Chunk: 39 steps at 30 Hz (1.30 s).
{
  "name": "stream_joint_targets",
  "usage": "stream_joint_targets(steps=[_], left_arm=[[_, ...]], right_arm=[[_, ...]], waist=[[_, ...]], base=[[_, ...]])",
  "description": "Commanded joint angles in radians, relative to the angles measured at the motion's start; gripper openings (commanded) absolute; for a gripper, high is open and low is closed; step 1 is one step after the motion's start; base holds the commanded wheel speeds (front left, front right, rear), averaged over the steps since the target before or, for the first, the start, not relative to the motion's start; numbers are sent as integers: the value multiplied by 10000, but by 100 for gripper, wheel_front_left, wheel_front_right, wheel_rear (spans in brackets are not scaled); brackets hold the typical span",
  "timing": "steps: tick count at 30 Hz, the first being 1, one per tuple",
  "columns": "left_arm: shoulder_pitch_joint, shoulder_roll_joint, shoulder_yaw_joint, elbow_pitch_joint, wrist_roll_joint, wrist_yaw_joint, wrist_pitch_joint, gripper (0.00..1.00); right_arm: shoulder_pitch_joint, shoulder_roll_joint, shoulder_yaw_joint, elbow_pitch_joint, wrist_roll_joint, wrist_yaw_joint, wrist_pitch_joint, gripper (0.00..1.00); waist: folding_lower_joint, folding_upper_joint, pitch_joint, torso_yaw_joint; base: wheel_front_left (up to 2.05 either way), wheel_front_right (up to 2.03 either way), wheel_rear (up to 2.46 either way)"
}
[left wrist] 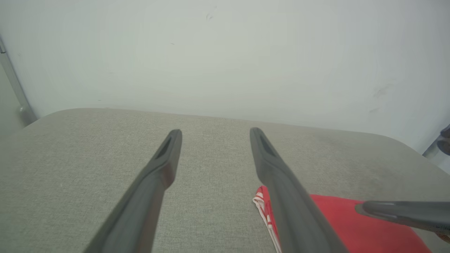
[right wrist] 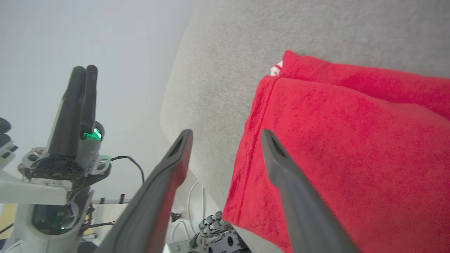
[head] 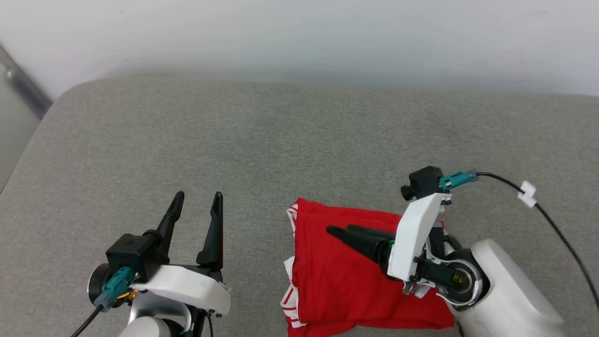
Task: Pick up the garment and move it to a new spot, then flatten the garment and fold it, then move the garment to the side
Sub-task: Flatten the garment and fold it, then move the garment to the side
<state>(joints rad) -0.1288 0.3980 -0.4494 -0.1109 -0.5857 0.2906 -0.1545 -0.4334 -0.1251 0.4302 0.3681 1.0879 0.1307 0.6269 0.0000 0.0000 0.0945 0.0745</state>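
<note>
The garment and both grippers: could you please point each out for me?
garment (head: 337, 290): head view, plain red middle.
left gripper (head: 198, 195): head view, midway between its fingertips.
right gripper (right wrist: 225, 133): right wrist view, midway between its fingertips.

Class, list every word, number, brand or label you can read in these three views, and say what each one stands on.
No text can be read in any view.
The garment lies folded with plain red cloth and striped trim showing; no letters or number show on it.
The white tag is too small to tell whether it bears any marking.
</note>
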Motion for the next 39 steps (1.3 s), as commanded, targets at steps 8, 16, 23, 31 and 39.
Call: stream_joint_targets(steps=[8,16,23,31,39], left_arm=[[219,16,202,148,-114,187,-236,100],[526,145,646,340,-302,375,-518,100],[851,143,886,545,-424,427,-711,100],[1306,48,970,850,-342,300,-953,100],[1597,-69,979,1015,-164,233,-1042,100]], right_arm=[[-75,-1815,190,-637,-3832,0,-2409,100],[1387,-2033,-2694,-1319,-6159,0,-3559,100],[2608,-1393,-4283,-2820,-7243,0,-5142,100],[4096,-469,-4463,-4243,-8115,0,-6249,100],[4845,-50,-4457,-5014,-8546,-2,-6098,100]], waist=[[0,0,-191,-551],[0,0,-362,-1163],[0,0,-569,-1365],[0,0,-950,-1356],[0,0,-1018,-1320]], base=[[0,0,0],[0,0,0],[0,0,0],[0,0,0],[0,0,0]])
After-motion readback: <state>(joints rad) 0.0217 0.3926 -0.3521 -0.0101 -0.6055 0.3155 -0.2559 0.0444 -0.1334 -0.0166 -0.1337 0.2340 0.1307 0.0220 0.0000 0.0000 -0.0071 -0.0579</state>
